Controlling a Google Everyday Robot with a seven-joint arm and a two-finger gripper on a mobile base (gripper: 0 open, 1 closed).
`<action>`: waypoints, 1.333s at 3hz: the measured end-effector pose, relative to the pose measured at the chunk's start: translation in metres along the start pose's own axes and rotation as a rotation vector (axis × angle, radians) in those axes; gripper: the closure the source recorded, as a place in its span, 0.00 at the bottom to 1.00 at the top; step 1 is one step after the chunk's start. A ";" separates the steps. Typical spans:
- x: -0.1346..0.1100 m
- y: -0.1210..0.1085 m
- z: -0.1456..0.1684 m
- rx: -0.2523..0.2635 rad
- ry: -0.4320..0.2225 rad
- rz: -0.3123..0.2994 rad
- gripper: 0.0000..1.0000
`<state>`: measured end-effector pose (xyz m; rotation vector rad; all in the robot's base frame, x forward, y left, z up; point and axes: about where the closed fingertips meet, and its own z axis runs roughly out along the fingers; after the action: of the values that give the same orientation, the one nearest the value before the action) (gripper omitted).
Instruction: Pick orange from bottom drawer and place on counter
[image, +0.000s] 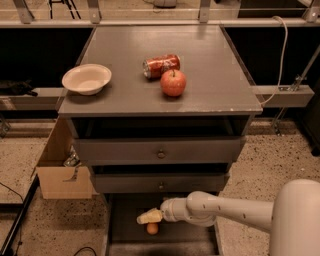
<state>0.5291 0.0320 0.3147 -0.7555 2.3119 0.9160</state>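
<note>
The counter (215, 95) holds 1 bowl (86, 78), 1 can (161, 65) and 1 apple (173, 82). The bottom drawer (125, 222) stands pulled out, near. The gripper (142, 218) hovers just above the orange (152, 229) inside it; its grip cannot be told

White rounded arm (235, 212), perhaps cream gripper (143, 218) over bottom drawer (122, 229)
</note>
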 end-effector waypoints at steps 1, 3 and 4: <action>0.034 -0.017 0.014 0.030 0.051 0.027 0.00; 0.067 -0.036 0.023 0.065 0.094 0.066 0.00; 0.074 -0.040 0.027 0.098 0.036 0.032 0.00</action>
<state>0.5109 0.0047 0.2324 -0.7011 2.3874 0.8021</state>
